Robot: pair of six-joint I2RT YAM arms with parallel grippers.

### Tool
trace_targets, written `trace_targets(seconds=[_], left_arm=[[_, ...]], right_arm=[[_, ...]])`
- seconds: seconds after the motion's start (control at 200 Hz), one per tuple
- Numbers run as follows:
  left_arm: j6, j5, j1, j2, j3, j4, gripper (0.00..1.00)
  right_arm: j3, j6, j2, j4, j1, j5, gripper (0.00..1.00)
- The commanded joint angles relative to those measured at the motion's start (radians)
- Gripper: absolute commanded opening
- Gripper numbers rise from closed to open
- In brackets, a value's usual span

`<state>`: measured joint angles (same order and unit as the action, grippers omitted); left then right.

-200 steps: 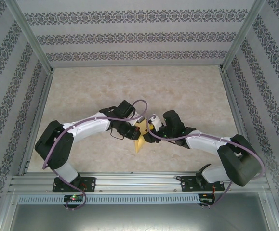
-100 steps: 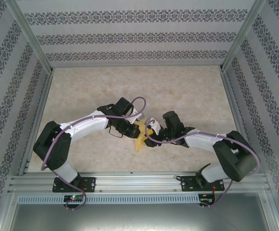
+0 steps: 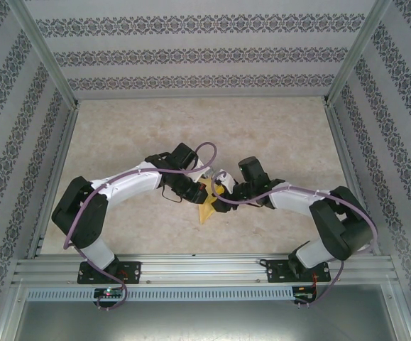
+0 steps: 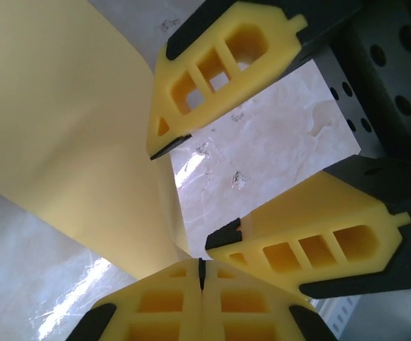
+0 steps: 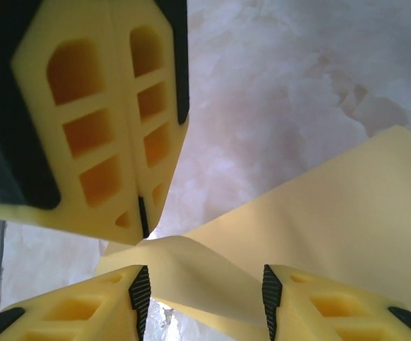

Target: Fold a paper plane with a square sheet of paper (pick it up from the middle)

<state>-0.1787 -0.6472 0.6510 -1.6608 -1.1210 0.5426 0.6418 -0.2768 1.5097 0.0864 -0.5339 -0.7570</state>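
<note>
The left gripper is pressing its two yellow foam fingers flat together, and at their tips they are pinching an edge of the thin, matte yellow-orange paper sheet. In the right wrist view this same closed pair is hanging from the upper left, its tip touching a raised fold of the sheet.

The right gripper is holding its jaws apart, and a curved flap of the paper is lying in the gap between its black-padded fingertips. They are showing no grip on it. In the left wrist view the right gripper is facing the left one at close range, its spread fingers sitting just beside the sheet's edge.

In the top view the two grippers, left and right, are meeting at the middle of the beige marbled tabletop. The paper is sitting between and below them, already partly folded, with a narrow point aiming at the near edge.

Both white-and-black arms are bending inward from their bases. A purple cable is looping along the left arm. Walls with dark patterned bands are enclosing the table, and a silver metal rail is running along its near edge.
</note>
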Motion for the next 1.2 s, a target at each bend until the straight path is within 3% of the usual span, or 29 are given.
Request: trace_targets(seconds=[0.0,0.43,0.764,0.889,0.964,1.194], left_arm=[[0.031,-0.018,-0.01,-0.01,-0.03,0.032,0.0],[0.027,-0.001,-0.01,0.0,-0.028,0.027,0.0],[-0.003,0.0,-0.01,0.004,-0.004,-0.004,0.11],[-0.021,0.003,-0.01,0.014,0.013,-0.027,0.12],[-0.033,0.006,-0.01,0.025,0.023,-0.041,0.25],[-0.063,-0.004,-0.01,0.042,0.058,-0.075,0.31]], right_arm=[[0.042,-0.085,0.026,-0.088,0.002,-0.11,0.47],[0.014,-0.039,0.051,-0.032,0.004,-0.068,0.3],[0.013,-0.021,0.053,-0.02,0.028,-0.1,0.01],[0.014,-0.021,0.052,-0.022,0.031,-0.105,0.0],[0.015,-0.02,0.054,-0.022,0.032,-0.106,0.0],[0.022,-0.017,0.061,-0.025,0.034,-0.105,0.0]])
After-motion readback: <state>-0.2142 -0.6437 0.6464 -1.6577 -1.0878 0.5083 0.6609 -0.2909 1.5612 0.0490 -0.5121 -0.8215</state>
